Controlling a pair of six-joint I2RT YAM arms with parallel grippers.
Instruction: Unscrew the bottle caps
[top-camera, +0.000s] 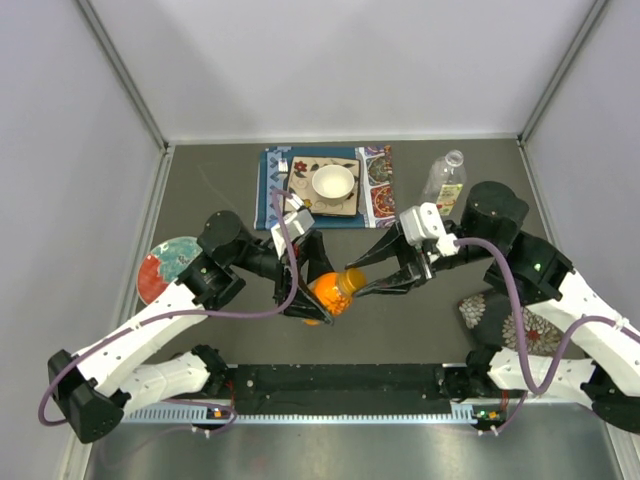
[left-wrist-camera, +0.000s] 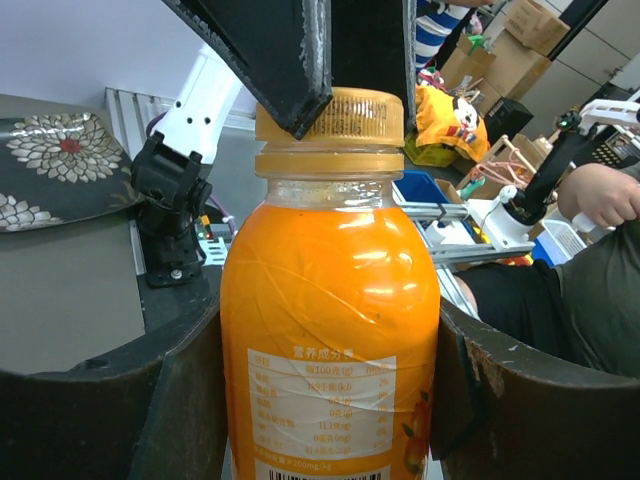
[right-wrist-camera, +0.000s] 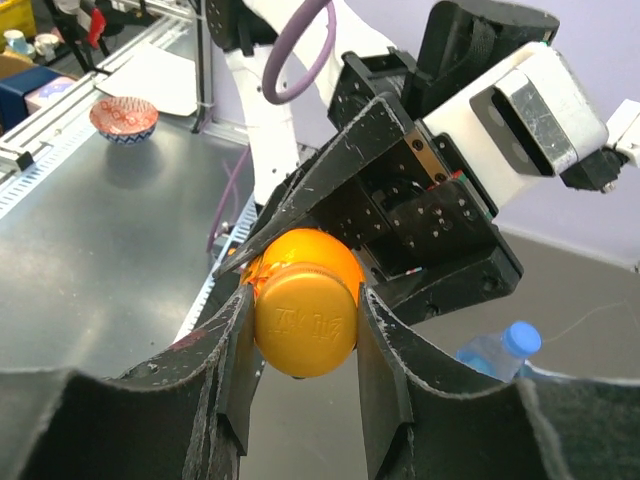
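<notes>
Bottle (top-camera: 325, 292) above mid-table, cap (top-camera: 348, 277) rightward; bowl (top-camera: 333, 182) on mat (top-camera: 378, 186) behind.

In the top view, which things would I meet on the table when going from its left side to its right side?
Red and green plate → white bowl → clear bottle → dark flowered plate.

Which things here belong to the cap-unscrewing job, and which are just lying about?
Job: orange bottle, orange cap, left end effector, right end effector, clear bottle, blue cap.
Lying about: white bowl, patterned mat, red-and-teal plate, floral plate.
</notes>
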